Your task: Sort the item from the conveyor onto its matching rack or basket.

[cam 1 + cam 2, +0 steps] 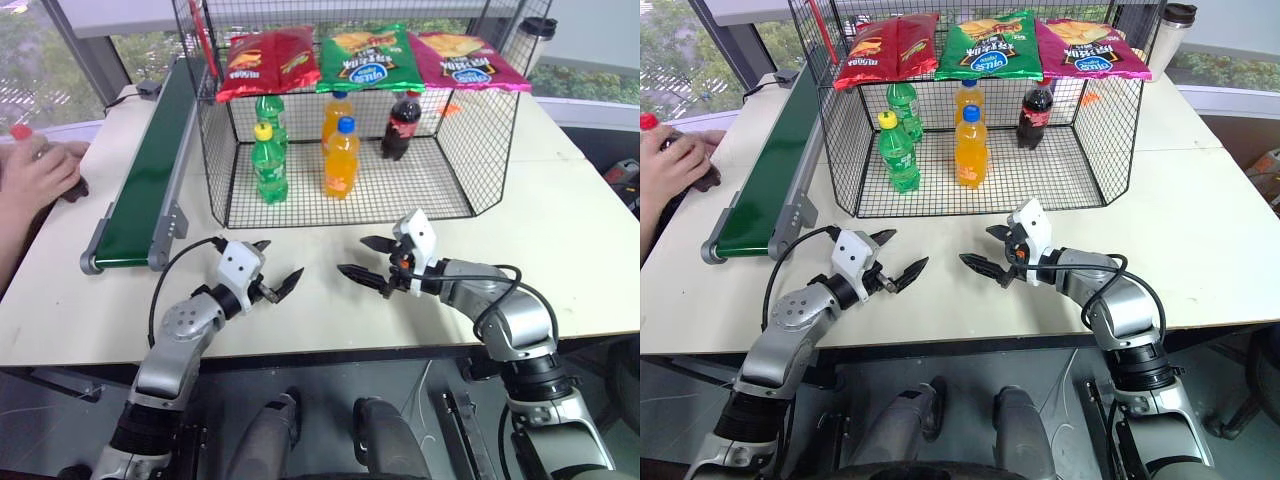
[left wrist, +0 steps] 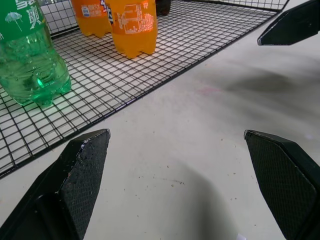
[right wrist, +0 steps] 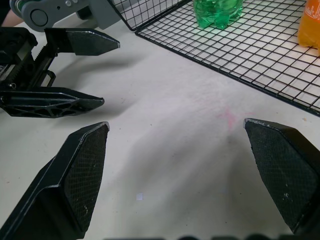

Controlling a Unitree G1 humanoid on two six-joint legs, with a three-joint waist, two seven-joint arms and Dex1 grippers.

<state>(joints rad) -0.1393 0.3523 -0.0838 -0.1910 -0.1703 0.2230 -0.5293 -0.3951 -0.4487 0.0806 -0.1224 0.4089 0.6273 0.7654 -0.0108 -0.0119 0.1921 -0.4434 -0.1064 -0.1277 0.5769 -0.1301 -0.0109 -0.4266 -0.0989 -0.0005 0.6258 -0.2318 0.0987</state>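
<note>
while a person's hand [image 1: 35,172] at nine o'clock holds the cola bottle [image 1: 22,134] beside the conveyor [image 1: 150,170], not yet on it: small, rigid, smooth plastic, likely light; best pinched mid-body. left gripper [image 1: 277,277], spread, empty. right gripper [image 1: 366,261], spread, empty. wire cage [image 1: 350,120], twelve o'clock.

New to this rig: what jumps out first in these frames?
The big black wire-mesh cage mid-table, with red, green and magenta chip bags on its mesh top and green, orange and cola plastic bottles standing inside. In front of it, the left gripper and right gripper hover over bare white table, jaws wide open, facing each other. At the far left a person's hand holds a red-capped bottle beside the long dark green conveyor belt.
</note>
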